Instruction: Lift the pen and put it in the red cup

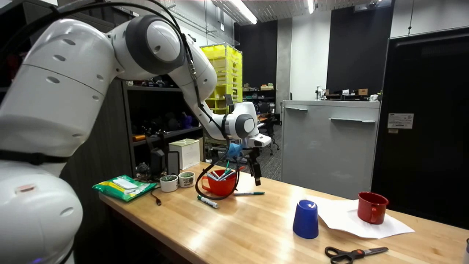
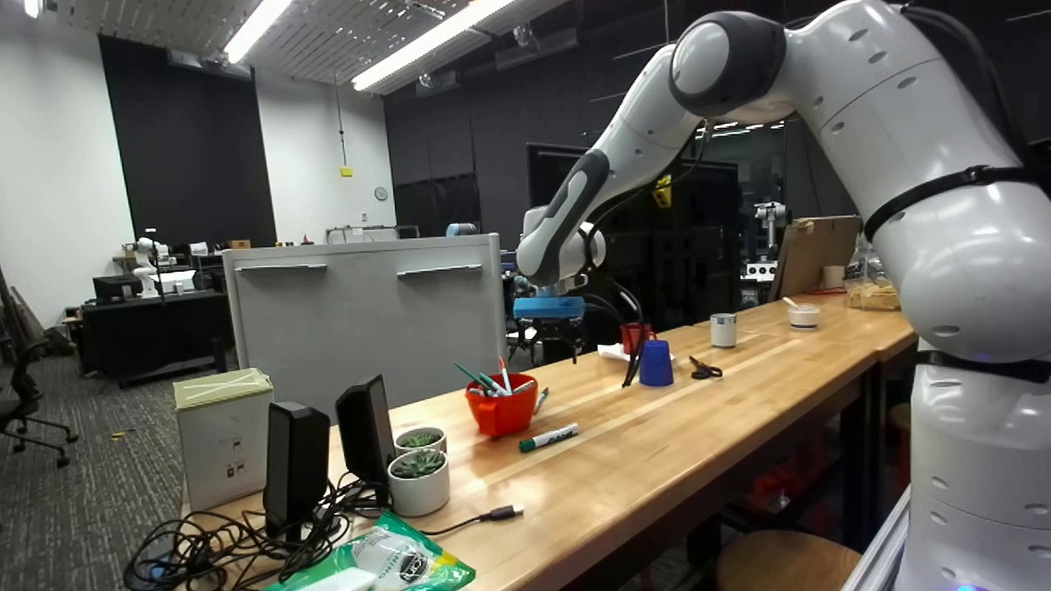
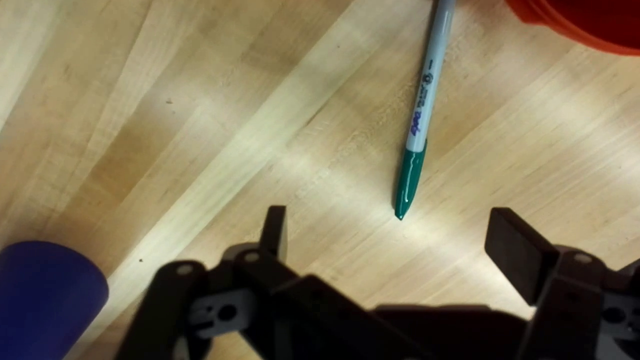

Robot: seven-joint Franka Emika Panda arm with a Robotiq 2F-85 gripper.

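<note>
two fingers stand spread wide with nothing between them, and the gripper hangs above the table; we judge the step in hand to be lining up on the pen. to do it well, we should shift toward one o'clock in the wrist view, along the pen's own line, until the near end of its pale barrel, just past the green cap, sits midway in the gap. a slight turn would set the closing line square across the barrel, which leans from about seven o'clock to one. then we would come straight down, low enough to flank so slim a shape, and draw both sides in together, since a nudge from one side alone might roll it. going far up the barrel seems unwise: the red cup is between one and two o'clock from the cap, and a finger could knock its rim.

the pen lies flat, its capped tip just ahead of the fingertips, near twelve o'clock from the middle of the gap and a shade toward the three o'clock finger. its far end leaves the wrist view near the red cup; we cannot tell whether the two touch. the blue cup sits at eight o'clock, well apart. a thicker marker, at four o'clock from the red cup in an exterior view, we would leave alone.
</note>
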